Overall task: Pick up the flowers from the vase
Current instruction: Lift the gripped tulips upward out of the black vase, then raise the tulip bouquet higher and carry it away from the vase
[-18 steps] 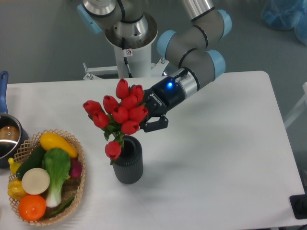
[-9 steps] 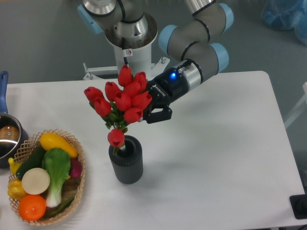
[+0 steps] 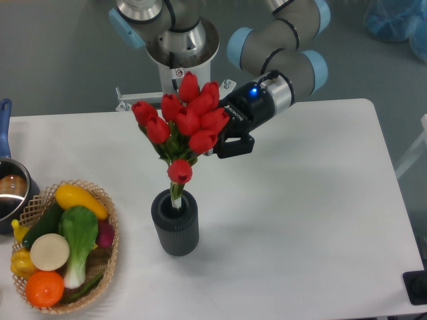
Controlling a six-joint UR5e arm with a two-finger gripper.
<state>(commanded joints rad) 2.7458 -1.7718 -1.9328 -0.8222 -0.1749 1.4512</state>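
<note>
Red tulip buds crowd the middle of the fixed camera's view: the flowers [image 3: 187, 127] stand as a tight bunch above the vase [image 3: 175, 223], their green stems and leaves gathering downward into a pale stalk end that reaches into the round mouth of the dark grey, ribbed cylinder. One bud hangs lower than the others, just above the vase's rim. The gripper [image 3: 223, 143] comes in from the right at the end of the grey arm [image 3: 280, 53] with its light blue joint caps, a blue light glowing on the black wrist. One dark finger shows just beside the right side of the bunch, at the level of the lower buds; the other is hidden behind the blooms, so the jaws look clamped on the bunch, though the contact itself cannot be seen. The vase stands upright on the white table [image 3: 313, 213], a little left of centre. To its left, well apart, a wicker basket [image 3: 110, 250] holds a yellow squash, a green-and-white leafy vegetable, an orange fruit and other produce. At the far left edge a metal pot [image 3: 10, 190] with a blue handle is partly cut off. The arm's white base column [image 3: 180, 70] rises behind the table.
</note>
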